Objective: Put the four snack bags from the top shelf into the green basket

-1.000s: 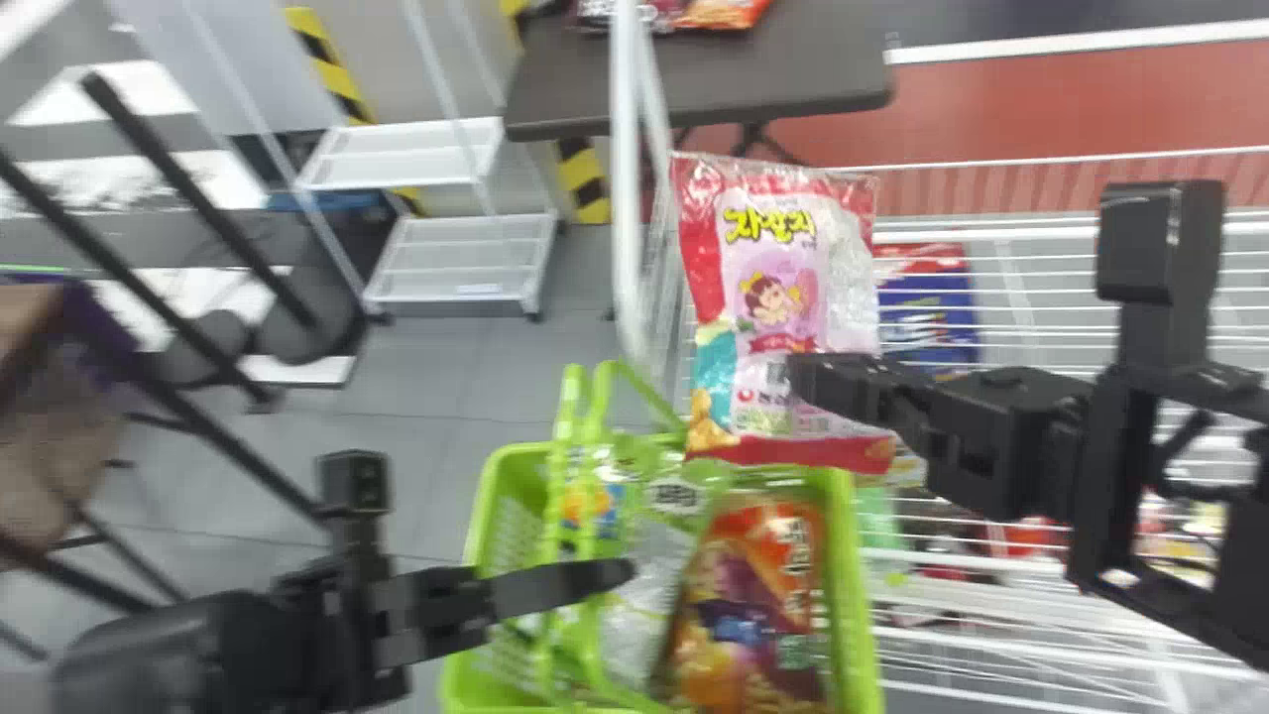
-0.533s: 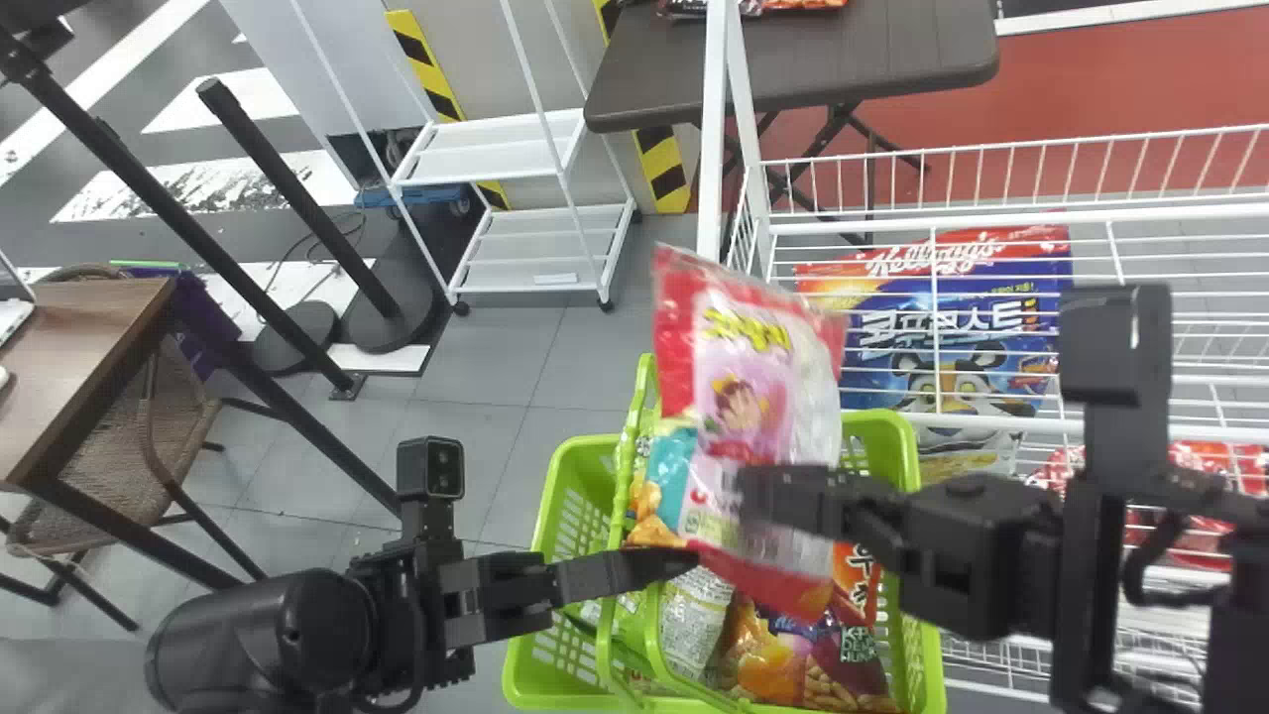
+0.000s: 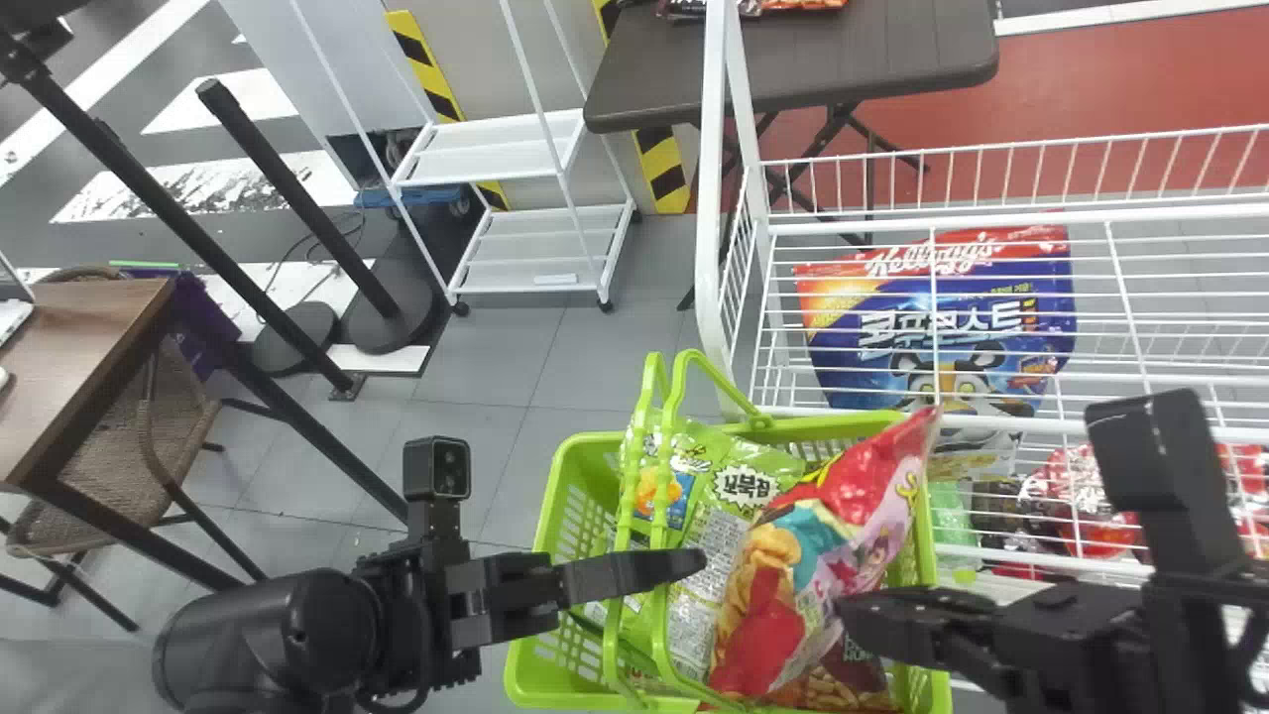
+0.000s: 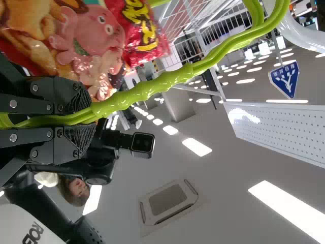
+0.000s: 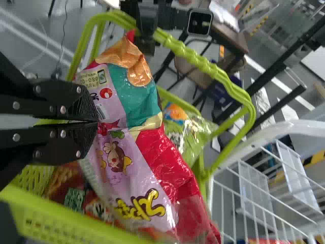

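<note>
In the head view, my right gripper (image 3: 848, 607) holds the pink and red snack bag (image 3: 833, 555), tilted over the right half of the green basket (image 3: 543, 526). Beneath and beside it lie a green bag (image 3: 758, 474) and a brown-purple bag (image 3: 843, 682); contact with them is unclear. The right wrist view has the right gripper (image 5: 95, 122) clamped on the edge of the pink bag (image 5: 129, 168). My left gripper (image 3: 684, 565) is at the basket's handles; in the left wrist view the left gripper (image 4: 86, 118) is closed around the green handle (image 4: 167, 81).
A white wire rack (image 3: 991, 213) stands to the right of the basket, with a blue cereal bag (image 3: 952, 327) and red bags (image 3: 1081, 501) inside. Farther back are a dark table (image 3: 793, 74) and a white cart (image 3: 496, 164). A brown table (image 3: 79, 337) is at the left.
The right gripper has brought the pink bag down and toward the basket, turning it from upright to slanted. The head view has shifted, then settled. My left gripper stays at the handles.
</note>
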{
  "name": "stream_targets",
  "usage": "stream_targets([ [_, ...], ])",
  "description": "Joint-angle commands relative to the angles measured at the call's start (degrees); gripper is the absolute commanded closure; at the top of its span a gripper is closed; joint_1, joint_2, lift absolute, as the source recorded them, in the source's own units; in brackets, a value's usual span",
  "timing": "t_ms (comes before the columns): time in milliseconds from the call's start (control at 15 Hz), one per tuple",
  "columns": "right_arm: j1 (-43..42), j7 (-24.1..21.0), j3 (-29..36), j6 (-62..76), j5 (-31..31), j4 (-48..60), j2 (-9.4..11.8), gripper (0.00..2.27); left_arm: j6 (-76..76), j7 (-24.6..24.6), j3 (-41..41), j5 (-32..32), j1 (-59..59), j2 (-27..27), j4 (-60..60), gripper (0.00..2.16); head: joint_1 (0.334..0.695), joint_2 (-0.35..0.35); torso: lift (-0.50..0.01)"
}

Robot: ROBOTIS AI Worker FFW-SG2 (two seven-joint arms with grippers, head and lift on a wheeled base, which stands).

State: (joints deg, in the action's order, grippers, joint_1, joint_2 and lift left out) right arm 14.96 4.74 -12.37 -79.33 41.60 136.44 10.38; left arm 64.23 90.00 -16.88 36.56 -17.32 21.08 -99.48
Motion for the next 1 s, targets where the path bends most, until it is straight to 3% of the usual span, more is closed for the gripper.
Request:
stream_targets([
  [0,1.1,0.4,2.9,-0.1,-2.3,4.2,0.2,0.0,0.1,0.6,0.0,0.0,-0.2,-0.2,-0.2,2.15,0.695,0.35,0.0],
  [333,4.8,7.9,18.8,0.6,6.6,7.3,-0.1,0.04,0.2,0.6,-1.2,-1.0,-2.3,-3.1,-3.2,2.15,0.695,0.341,0.0],
  [467,8.7,12.3,26.1,8.4,5.2,8.0,-0.8,0.04,0.2,0.6,-2.0,-2.7,-3.7,-5.1,-5.3,2.15,0.695,0.297,0.0],
  [533,11.5,14.0,27.8,14.7,2.4,7.3,-1.1,0.04,-0.1,0.6,-2.3,-4.0,-4.3,-6.2,-6.3,2.15,0.695,0.262,0.0],
  [667,18.2,15.2,26.9,35.8,-14.2,5.1,-2.9,0.04,-4.2,0.6,-1.9,-12.1,-6.3,-9.4,-10.9,2.15,0.695,0.172,0.0],
  [733,20.5,15.4,26.8,45.6,-19.6,3.2,-4.1,0.04,-5.7,0.6,-1.4,-16.3,-7.3,-10.8,-13.1,2.15,0.695,0.04,0.0],
  [933,24.2,15.9,27.8,62.3,-26.1,-1.4,-4.5,0.04,-8.0,0.6,-0.9,-22.6,-8.9,-13.8,-16.4,2.15,0.695,-0.113,0.0],
])
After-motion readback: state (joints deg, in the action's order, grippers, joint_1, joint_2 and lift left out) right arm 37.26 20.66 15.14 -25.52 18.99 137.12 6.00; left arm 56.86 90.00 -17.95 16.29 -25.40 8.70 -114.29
